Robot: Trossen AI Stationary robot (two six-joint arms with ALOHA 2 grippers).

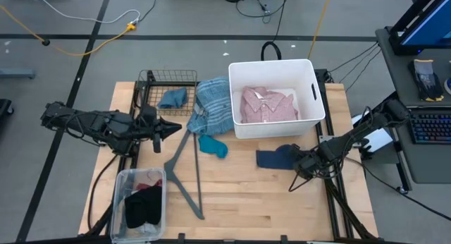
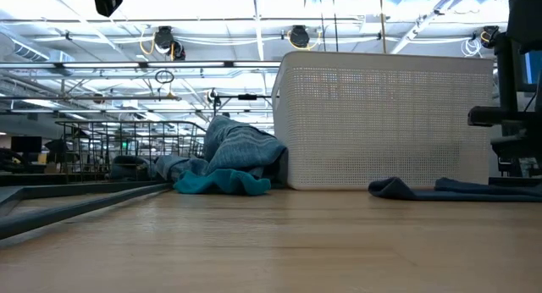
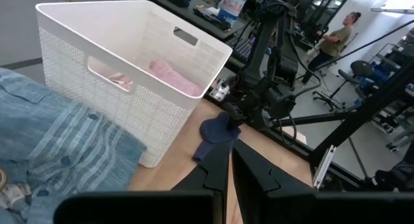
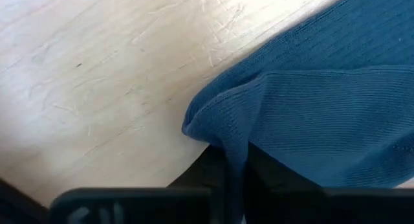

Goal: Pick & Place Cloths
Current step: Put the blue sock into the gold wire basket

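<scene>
A: From above, where is the right gripper [image 1: 301,163]?
B: Low near the table's [image 1: 268,202] right edge, on the navy cloth [image 1: 276,157], which lies just in front of the white tub [image 1: 310,103]. The pink shirt [image 1: 268,105] is inside the tub; the blue-plaid shirt [image 1: 211,106] is bunched against the tub's left wall, with a teal piece [image 1: 213,146] just in front of it.

A: And the left gripper [image 1: 175,128]?
B: Left of the plaid shirt, fingers pressed together, holding nothing.

A: The table-level camera?
B: The navy cloth [image 2: 449,189] lies flat at the tub's [image 2: 381,124] right base; the teal piece [image 2: 222,183] and plaid shirt [image 2: 241,149] are heaped at its left.

A: Left wrist camera?
B: Its own fingers [image 3: 213,175] are closed and empty; beyond them, the other arm sits on the navy cloth [image 3: 217,133].

A: Right wrist camera?
B: A fold of the navy cloth [image 4: 310,114] is pinched between the narrowed fingers [image 4: 210,169], against the wood.
</scene>
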